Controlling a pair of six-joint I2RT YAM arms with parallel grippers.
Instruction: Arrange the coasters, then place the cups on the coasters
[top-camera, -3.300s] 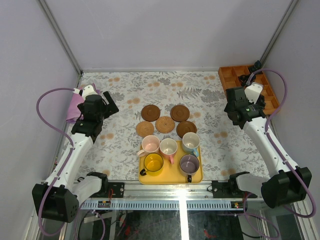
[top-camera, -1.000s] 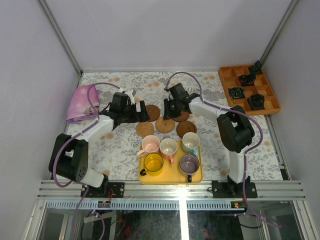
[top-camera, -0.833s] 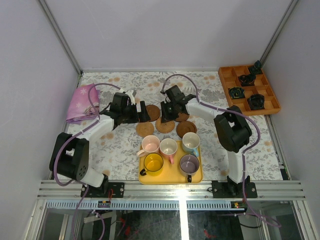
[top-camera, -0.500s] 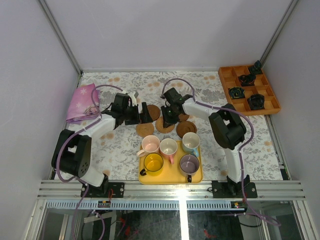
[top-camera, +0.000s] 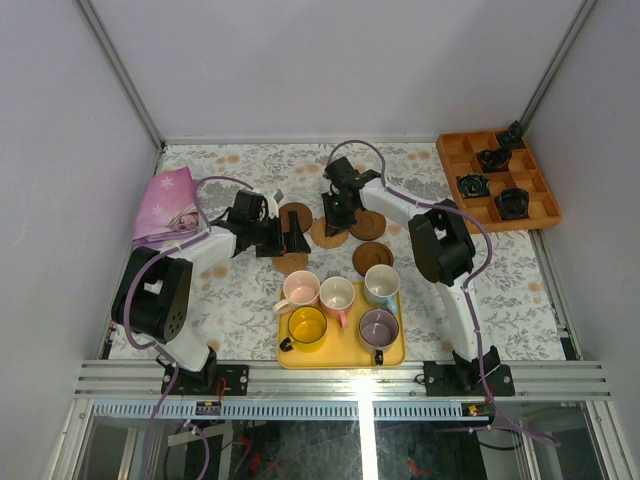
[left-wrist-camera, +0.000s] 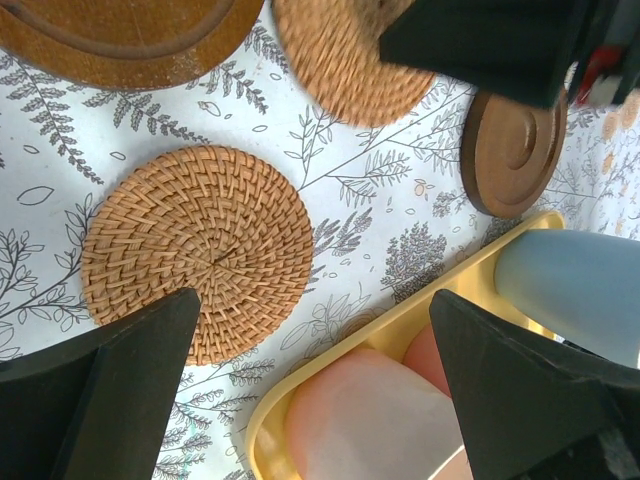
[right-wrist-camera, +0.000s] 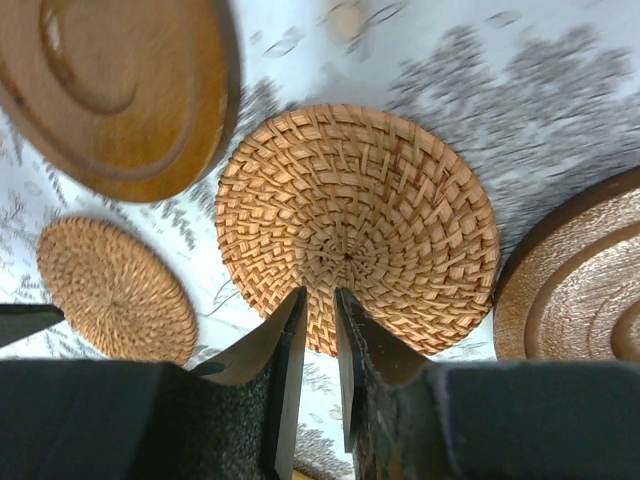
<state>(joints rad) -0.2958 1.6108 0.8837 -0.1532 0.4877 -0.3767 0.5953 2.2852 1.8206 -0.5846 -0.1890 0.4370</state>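
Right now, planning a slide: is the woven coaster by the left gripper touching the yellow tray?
Apart. The left wrist view shows patterned tablecloth between the woven coaster and the yellow tray.

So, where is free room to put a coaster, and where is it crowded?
Free: the table between orange box and near edge; the back strip between pink cloth and that box. Crowded: the middle around the coasters; the tray, full of cups.

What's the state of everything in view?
left gripper: open, empty.
right gripper: shut on centre woven coaster.
centre woven coaster: pinched at its rim.
other four coasters: flat on table, bare.
cups: all five upright on yellow tray, none on a coaster.
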